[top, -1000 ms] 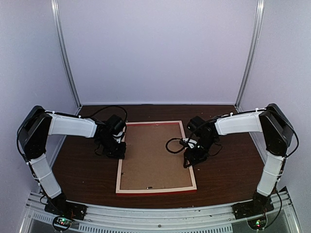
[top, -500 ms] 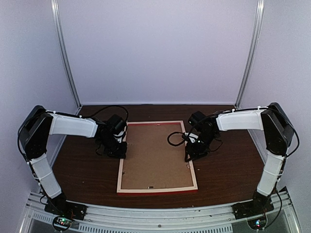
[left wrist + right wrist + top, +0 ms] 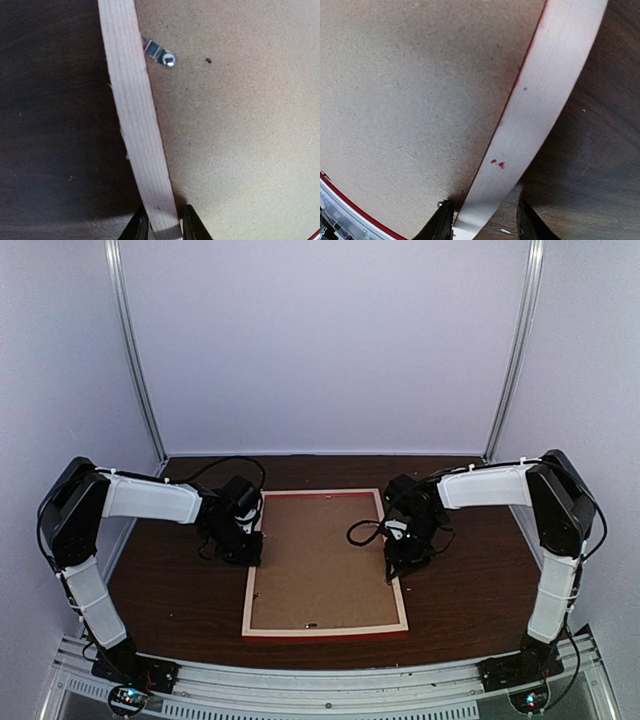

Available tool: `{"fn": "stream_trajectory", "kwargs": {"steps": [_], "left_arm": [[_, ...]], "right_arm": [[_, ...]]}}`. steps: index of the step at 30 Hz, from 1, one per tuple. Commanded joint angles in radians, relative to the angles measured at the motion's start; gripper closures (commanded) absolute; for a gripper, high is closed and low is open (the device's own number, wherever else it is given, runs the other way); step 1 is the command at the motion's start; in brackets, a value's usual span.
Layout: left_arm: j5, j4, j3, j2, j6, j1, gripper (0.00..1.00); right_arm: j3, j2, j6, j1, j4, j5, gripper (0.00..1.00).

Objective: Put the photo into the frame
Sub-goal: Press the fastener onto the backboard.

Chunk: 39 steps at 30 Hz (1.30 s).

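The frame (image 3: 325, 631) is pinched on its left rail by the left gripper (image 3: 162, 226), and the right gripper (image 3: 485, 220) is open around the right rail.

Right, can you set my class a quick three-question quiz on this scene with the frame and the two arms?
1. True or false: the frame lies back-side up on the table.
2. What fills the frame's opening? A: a photo. B: a brown backing board. C: a white mat.
3. Fill in: the left gripper straddles the frame's ____ rail.
Key: 1 true; 2 B; 3 left.
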Motion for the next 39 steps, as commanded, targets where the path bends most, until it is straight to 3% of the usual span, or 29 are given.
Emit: {"fn": "stream_trajectory", "kwargs": {"steps": [1,24,39], "left_arm": [[0.036,0.037,-0.012,0.063,0.016,-0.024,0.75],[0.035,0.038,-0.016,0.061,0.013,-0.024,0.75],[0.035,0.039,-0.017,0.060,0.012,-0.024,0.76]], "right_arm": [[0.023,0.010,0.023,0.006,-0.038,0.052,0.57],[0.048,0.071,0.053,0.039,-0.106,0.078,0.58],[0.020,0.034,0.065,0.038,-0.105,0.039,0.51]]}}
